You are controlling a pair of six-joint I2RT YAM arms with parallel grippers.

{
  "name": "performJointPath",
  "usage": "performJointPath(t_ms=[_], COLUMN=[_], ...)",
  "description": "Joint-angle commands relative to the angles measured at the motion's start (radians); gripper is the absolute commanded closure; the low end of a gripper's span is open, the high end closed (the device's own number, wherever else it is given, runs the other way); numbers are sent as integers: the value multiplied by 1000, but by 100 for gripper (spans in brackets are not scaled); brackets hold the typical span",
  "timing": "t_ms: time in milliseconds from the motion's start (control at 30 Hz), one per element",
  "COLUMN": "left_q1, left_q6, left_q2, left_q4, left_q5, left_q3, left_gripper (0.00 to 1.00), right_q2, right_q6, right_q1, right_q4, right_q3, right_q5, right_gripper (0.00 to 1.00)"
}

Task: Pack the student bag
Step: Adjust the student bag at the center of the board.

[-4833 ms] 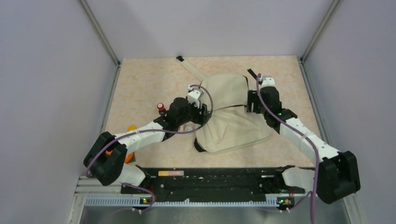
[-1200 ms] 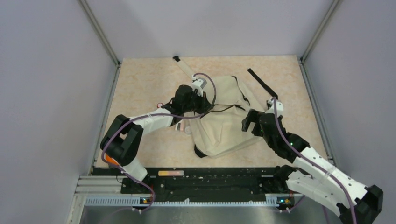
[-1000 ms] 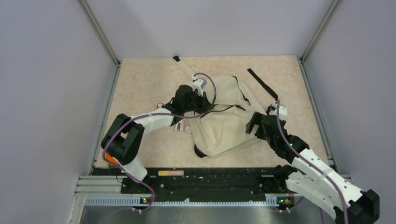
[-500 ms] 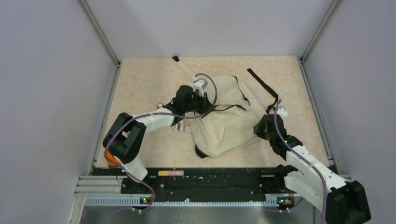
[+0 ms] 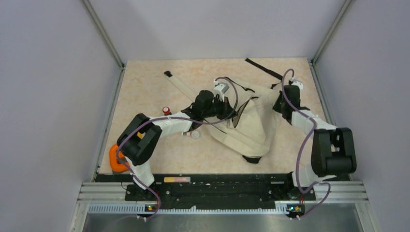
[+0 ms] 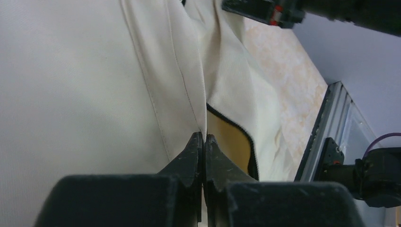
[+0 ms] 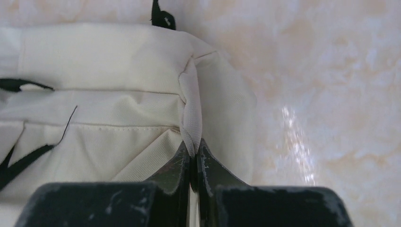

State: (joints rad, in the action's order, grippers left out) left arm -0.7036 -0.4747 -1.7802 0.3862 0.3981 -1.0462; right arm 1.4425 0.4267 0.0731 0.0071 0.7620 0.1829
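while my left tool [image 6: 204,139] pinches the large cream-beige fabric backpack [image 5: 256,121] beside its black zipper [image 6: 231,124], my right tool [image 7: 193,151] clamps a fold of it near the bench's [image 5: 145,87] far right corner.

A beige marbled tabletop [image 5: 145,87] carries 3 small items: a red-capped object [image 5: 166,110] towards the left, a pale round piece [image 5: 195,136] nearer the middle, and an orange object [image 5: 115,159] at the near-left corner.

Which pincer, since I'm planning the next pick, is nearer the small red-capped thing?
Left. The left pincer grips the student bag right of the red-capped thing; the right pincer grips its far edge.
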Motion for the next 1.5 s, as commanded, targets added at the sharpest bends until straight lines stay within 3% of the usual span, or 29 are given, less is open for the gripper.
performJointPath(t_ms=[0,67,100,167,200,333,467,600,900,1133,1267,1467], left_q1=[-37,-56,-62,-70,-71,-71,-71,-71,-72,-73,-73,-74], left_q6=[-181,-248,-279,-318,-334,-367,-373,-369,-378,-398,-404,-414], left_q2=[-25,-43,-49,-62,-65,-64,-46,-8,22,23,30,33], left_q4=[188,252,273,293,293,284,291,299,334,384,397,418], left_q5=[43,23,1,-54,-68,-152,-196,-267,-308,-302,-306,-332], left_q3=[-20,-5,5,18,25,52,83,123,171,201,216,238], left_gripper=[100,100,100,100,100,100,100,100,100,100,100,100], right_q2=[143,202,219,215,203,69,-49,-121,-86,50,135,171], right_q6=[-141,-180,-193,-214,-220,-236,-238,-225,-137,-116,-84,-71], right_q1=[-69,-68,-68,-68,-69,-46,39,222,560,663,701,737], right_q4=[70,-11,-58,-122,-145,-204,-307,-400,-512,-596,-693,-789], right_q3=[210,309,348,389,392,346,313,308,341,407,468,557], right_q5=[18,-6,-20,-60,-77,-65,-33,63,266,403,555,749], right_gripper=[100,91,82,52,46,32,31,30,33,33,33,41])
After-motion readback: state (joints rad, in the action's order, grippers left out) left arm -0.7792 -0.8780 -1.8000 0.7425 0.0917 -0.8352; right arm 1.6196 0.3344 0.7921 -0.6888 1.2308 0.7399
